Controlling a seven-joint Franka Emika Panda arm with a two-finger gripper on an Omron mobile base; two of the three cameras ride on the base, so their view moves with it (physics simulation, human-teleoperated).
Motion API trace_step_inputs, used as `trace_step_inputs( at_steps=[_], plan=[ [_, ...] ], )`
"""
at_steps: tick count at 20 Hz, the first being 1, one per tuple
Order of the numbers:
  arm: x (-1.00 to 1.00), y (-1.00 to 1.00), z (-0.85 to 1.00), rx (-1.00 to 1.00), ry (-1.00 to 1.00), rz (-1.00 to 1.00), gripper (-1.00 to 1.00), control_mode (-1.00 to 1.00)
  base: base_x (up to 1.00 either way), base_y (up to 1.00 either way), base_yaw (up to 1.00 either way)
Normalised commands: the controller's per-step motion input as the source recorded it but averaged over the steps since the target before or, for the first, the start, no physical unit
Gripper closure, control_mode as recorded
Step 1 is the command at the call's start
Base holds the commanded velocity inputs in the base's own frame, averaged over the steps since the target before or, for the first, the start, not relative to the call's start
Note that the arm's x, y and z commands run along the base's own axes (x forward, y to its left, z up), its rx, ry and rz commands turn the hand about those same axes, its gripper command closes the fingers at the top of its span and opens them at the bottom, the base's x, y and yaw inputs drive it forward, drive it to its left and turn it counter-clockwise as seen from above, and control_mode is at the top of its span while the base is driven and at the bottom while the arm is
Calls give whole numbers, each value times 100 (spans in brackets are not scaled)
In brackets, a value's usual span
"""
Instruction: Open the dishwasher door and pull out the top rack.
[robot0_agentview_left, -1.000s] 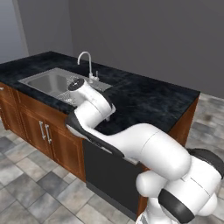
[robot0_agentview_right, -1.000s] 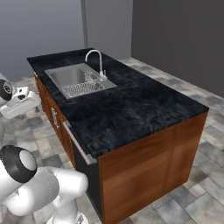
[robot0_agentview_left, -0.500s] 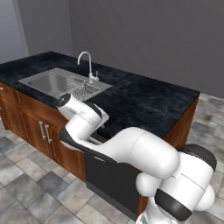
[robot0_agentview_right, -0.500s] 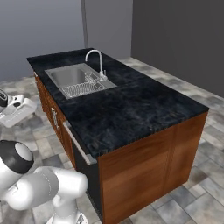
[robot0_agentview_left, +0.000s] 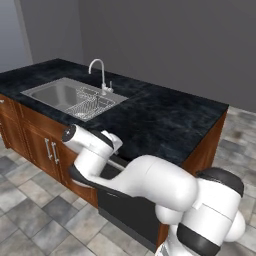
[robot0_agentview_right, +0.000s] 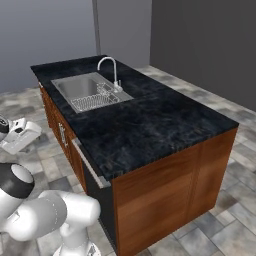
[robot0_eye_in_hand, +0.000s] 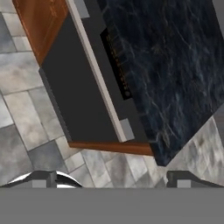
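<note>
While fingers (robot0_eye_in_hand: 112, 178) are spread wide and empty, dishwasher door (robot0_eye_in_hand: 76, 98) stays closed; handle (robot0_eye_in_hand: 97, 74) could be missed if approached askew.

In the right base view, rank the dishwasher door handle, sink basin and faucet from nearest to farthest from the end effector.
End effector hangs at the left edge, over the floor.
1. Dishwasher door handle: on the island's front, below the counter edge.
2. Sink basin: in the counter, farther back.
3. Faucet: behind the basin's far side.
</note>
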Motion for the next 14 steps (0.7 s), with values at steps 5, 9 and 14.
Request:
trace_step_inputs(
  at_steps=[5, 9, 14],
  plan=[
    [0, 0, -34, -3, -7, 0, -100, -100, 0, 0, 0],
    [1, 0, -27, -6, -4, 0, -100, -100, 0, 0, 0],
    [0, -1, -28, -8, -3, 0, -100, -100, 0, 0, 0]
  ],
)
